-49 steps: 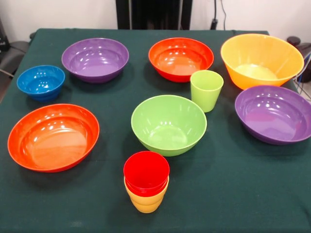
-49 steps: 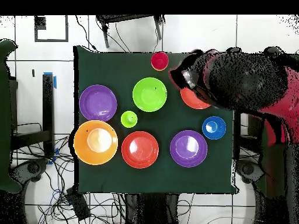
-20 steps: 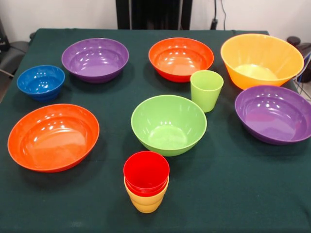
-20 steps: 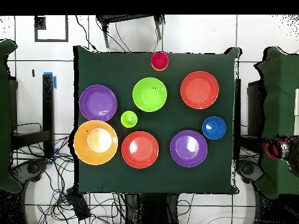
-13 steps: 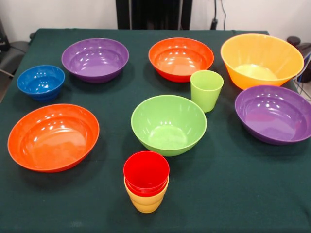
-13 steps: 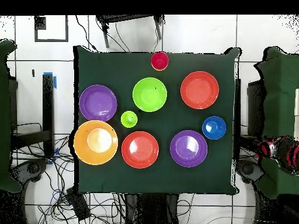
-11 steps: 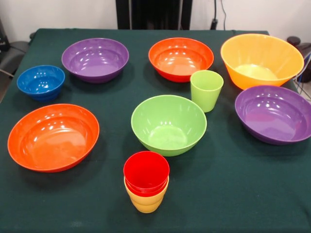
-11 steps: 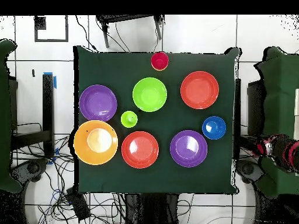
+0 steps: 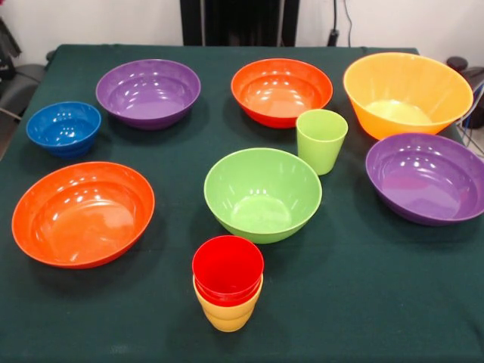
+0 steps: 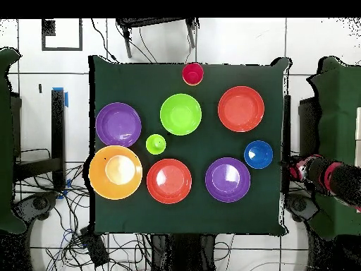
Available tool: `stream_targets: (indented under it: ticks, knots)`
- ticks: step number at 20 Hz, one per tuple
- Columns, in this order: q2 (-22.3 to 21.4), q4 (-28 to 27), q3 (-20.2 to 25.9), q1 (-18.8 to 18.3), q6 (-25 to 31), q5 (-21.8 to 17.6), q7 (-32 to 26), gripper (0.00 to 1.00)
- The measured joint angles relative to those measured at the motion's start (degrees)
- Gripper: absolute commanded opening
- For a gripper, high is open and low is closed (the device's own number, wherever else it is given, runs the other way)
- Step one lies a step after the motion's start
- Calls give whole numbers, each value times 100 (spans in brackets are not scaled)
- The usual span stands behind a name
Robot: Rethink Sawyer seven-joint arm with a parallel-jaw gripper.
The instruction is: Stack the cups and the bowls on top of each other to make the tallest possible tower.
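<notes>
A red cup nested in a yellow cup (image 9: 228, 291) stands at the table's near edge; it also shows in the overhead view (image 10: 192, 73). A light green cup (image 9: 321, 141) stands alone beside the green bowl (image 9: 262, 194). The small blue bowl (image 9: 63, 128) sits at the left. Two purple bowls (image 9: 148, 93) (image 9: 426, 178), two red-orange bowls (image 9: 280, 91) (image 9: 82, 214) and the large orange bowl (image 9: 407, 94) lie apart, all upright. My gripper (image 10: 291, 169) is off the table's right edge in the overhead view, close to the blue bowl (image 10: 258, 154), holding nothing I can see.
The red and black arm (image 10: 331, 176) reaches in from the right edge of the overhead view. The green tablecloth (image 9: 378, 287) covers the table. Cables lie on the floor at the overhead view's lower left (image 10: 77, 233).
The arm was over the near red-orange bowl, drew off to the side, and now reaches back toward the table edge by the blue bowl. No cup or bowl has moved.
</notes>
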Motion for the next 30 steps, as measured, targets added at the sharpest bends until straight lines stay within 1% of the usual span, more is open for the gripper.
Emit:
stream_targets:
  ticks: [1,7,8,10,21,30]
  knots:
    - [184,-75,60,4,0,-109,0,100]
    - [558,-278,116,42,0,-329,0,100]
    - [705,-359,130,56,-1,-406,0,100]
    - [840,-431,145,65,1,-491,0,100]
    - [1257,-546,265,69,-17,-827,0,100]
    - [1439,-609,387,119,-227,-853,0,100]
